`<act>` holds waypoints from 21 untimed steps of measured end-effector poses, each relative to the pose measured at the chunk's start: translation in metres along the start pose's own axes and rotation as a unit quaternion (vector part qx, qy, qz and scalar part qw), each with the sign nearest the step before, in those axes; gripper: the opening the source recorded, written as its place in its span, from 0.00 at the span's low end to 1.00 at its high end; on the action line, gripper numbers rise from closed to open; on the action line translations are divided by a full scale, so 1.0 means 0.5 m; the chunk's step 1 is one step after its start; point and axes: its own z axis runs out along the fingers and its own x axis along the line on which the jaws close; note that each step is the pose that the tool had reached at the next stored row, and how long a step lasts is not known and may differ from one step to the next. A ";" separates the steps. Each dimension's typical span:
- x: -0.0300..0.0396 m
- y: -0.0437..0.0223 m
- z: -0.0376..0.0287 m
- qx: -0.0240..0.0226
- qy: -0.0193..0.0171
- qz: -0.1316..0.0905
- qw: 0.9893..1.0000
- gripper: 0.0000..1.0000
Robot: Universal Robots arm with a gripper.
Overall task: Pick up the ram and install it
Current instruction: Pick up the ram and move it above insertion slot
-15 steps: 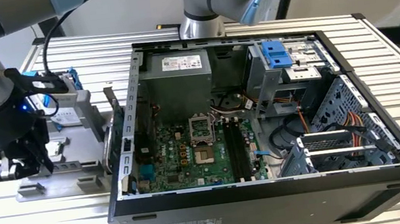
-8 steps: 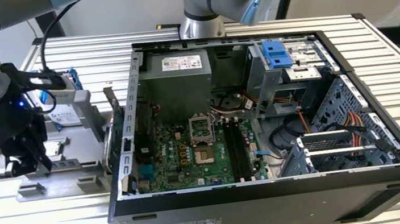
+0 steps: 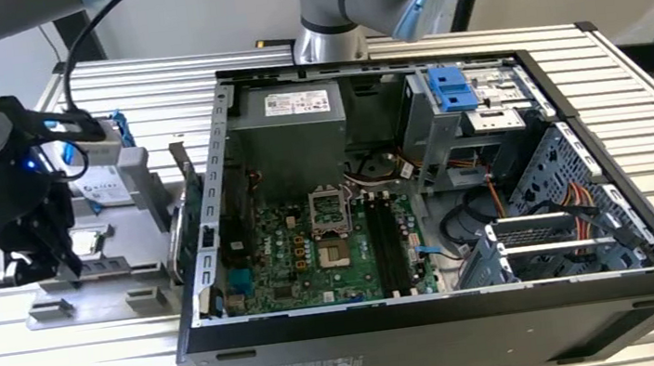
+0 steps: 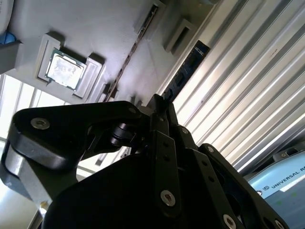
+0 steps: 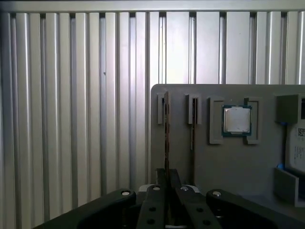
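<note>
The gripper is squeezed shut on the ram. The ram is a thin stick held on its edge in the air above the grey tray's edge, right between the fingertips.

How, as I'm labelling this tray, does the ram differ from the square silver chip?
The long, narrow dark ram is held on edge in the gripper; the square silver chip lies flat in a recess. The ram is in the air above the edge of the grey tray, in line with the hand; the chip lies farther in. Only the chip rests on that tray.
</note>
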 end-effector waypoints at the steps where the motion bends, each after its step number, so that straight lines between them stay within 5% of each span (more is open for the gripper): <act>1: 0.000 0.000 -0.002 0.000 0.000 0.000 1.000 0.00; 21: 0.001 0.001 -0.033 0.000 0.000 0.000 1.000 0.00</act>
